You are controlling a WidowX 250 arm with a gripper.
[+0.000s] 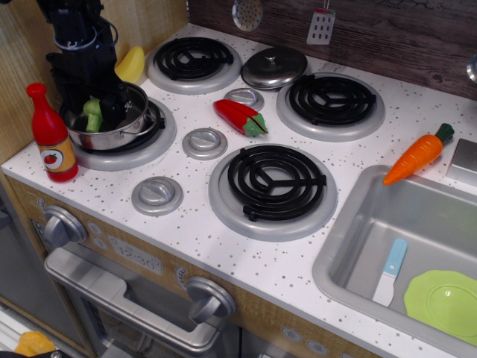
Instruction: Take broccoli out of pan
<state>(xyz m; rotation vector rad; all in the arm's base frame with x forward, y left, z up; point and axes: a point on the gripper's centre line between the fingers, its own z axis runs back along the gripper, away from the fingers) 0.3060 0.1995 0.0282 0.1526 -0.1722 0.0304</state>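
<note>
Broccoli (92, 115), a small light-green toy floret with a bumpy head, sits inside the small shiny stainless-steel pan (112, 136) at the far left of the stove, a little left of the pan's middle. A good part of the green shows. Just to the left of the pan stands a red plastic ketchup bottle with a yellow label (51, 134), close to the rim but apart from it.

Directly above and reaching down into the pan is the black robot gripper (104, 110). Its fingers are low inside the bowl, and the floret lies at their left side, seemingly touching or between them. Whether the jaws are spread or pressed onto the floret, I cannot tell: black fingers against dark reflections hide the gap. The floret's long axis looks roughly upright.

Behind the pan, a yellow banana-like toy (132, 64) lies near the back left burner. Further right sit a red chili pepper with a green tip (240, 117), then a domed steel lid with a knob (273, 66).

My judgement: the coming move turns on the floret being just left of, or within, the fingers, so a straight upward lift should clear the rim once the grip is made.
</note>
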